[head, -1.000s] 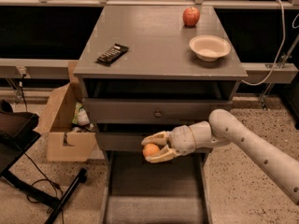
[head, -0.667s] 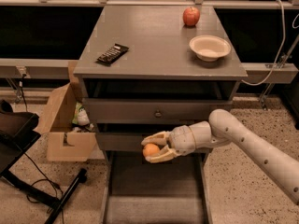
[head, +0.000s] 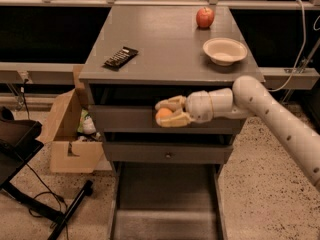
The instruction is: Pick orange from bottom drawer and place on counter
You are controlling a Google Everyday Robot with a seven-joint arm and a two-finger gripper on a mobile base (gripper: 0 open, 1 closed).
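Observation:
My gripper (head: 167, 111) is shut on the small orange (head: 163, 114), which sits between its pale fingers (head: 171, 103). It holds the fruit in front of the upper drawer face, just below the front edge of the grey counter (head: 160, 44) and well above the bottom drawer (head: 166, 204). The bottom drawer is pulled out and its flat floor shows bare. My white arm comes in from the right.
On the counter are a red apple (head: 204, 17) at the back right, a pale bowl (head: 225, 50) on the right and a black remote (head: 121, 57) on the left. A middle drawer with a knob (head: 169, 155) is closed. An open cardboard box (head: 70, 134) stands left.
My gripper has risen with the orange, from in front of the middle drawer to in front of the upper drawer face, close under the counter's edge.

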